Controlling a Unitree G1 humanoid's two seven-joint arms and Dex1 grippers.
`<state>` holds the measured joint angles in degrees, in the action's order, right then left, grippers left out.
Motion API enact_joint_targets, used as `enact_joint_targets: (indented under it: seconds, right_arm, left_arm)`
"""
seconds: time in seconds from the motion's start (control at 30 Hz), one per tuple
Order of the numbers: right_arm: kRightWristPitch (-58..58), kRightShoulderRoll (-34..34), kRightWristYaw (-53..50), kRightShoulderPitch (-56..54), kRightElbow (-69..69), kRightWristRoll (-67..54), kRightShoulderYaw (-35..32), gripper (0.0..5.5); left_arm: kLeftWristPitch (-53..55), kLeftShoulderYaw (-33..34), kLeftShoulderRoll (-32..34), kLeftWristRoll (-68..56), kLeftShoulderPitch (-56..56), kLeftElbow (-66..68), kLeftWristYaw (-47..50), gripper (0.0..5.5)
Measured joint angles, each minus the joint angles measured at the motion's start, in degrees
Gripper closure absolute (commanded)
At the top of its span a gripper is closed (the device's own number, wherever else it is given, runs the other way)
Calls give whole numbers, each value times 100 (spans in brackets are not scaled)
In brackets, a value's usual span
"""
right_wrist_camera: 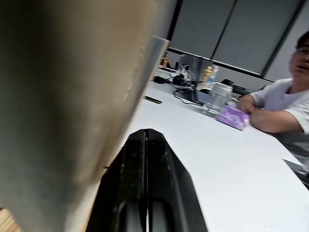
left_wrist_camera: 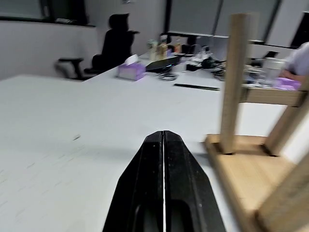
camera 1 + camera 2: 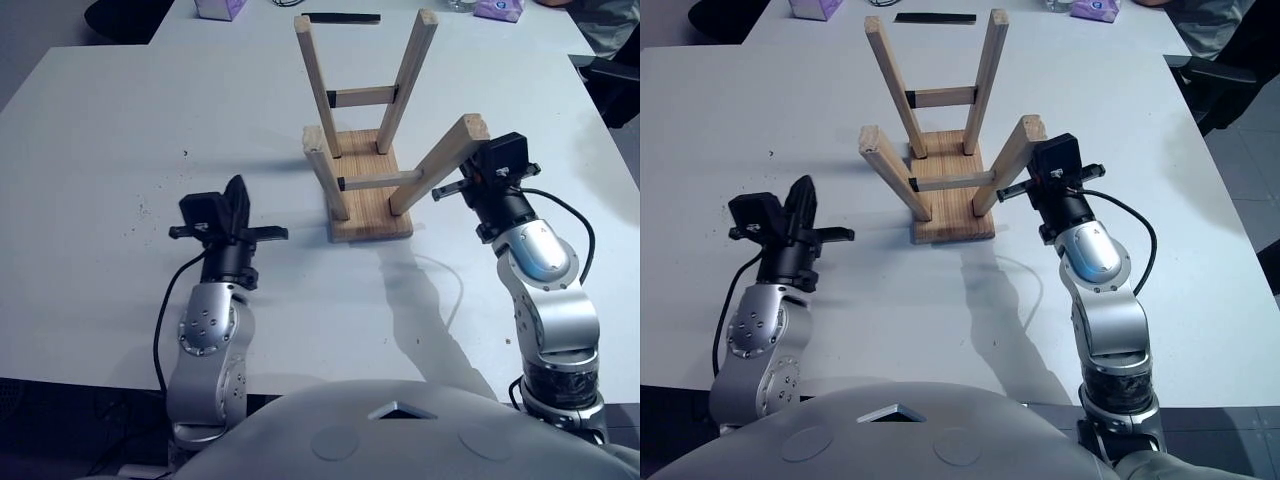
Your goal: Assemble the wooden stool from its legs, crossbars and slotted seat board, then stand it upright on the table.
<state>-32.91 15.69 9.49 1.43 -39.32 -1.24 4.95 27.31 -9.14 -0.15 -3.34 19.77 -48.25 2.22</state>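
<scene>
four pale wooden legs (image 3: 316, 70) and two crossbars (image 3: 365, 97) are fitted into the inverted flat wooden seat board (image 3: 375, 226); uprighting remains; black left gripper (image 2: 164, 137) and right gripper (image 1: 146, 133) are clenched empty beside it.

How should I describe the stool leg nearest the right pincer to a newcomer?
On the white table the stool rests seat-down, four legs up. Take the near leg on the robot's right: it alone has the right pincer beside its top end.

Tan stool (image 3: 370, 215), white table (image 3: 120, 120), purple tissue box (image 3: 218, 8)
</scene>
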Motion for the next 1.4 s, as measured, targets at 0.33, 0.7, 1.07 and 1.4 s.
enact_joint_targets:
  seconds: [0.33, 0.7, 1.07, 1.4]
  right_arm:
    - [-7, -81, -267, 145, 193, 269, 85, 550]
    - [-198, -232, -854, 2, 140, 761, -527, 550]
    - [-671, -92, -350, 17, -467, 1148, 1129, 550]
    - [-131, -140, 428, -442, 128, -350, -668, 550]
  left_arm:
    - [-117, 184, 123, -8, -533, 328, -171, 548]
    - [134, 811, -130, 362, -397, -29, 503, 548]
    - [359, -269, 241, 190, -1351, 634, -301, 548]
    - [608, 940, 442, -919, -1053, 443, -736, 548]
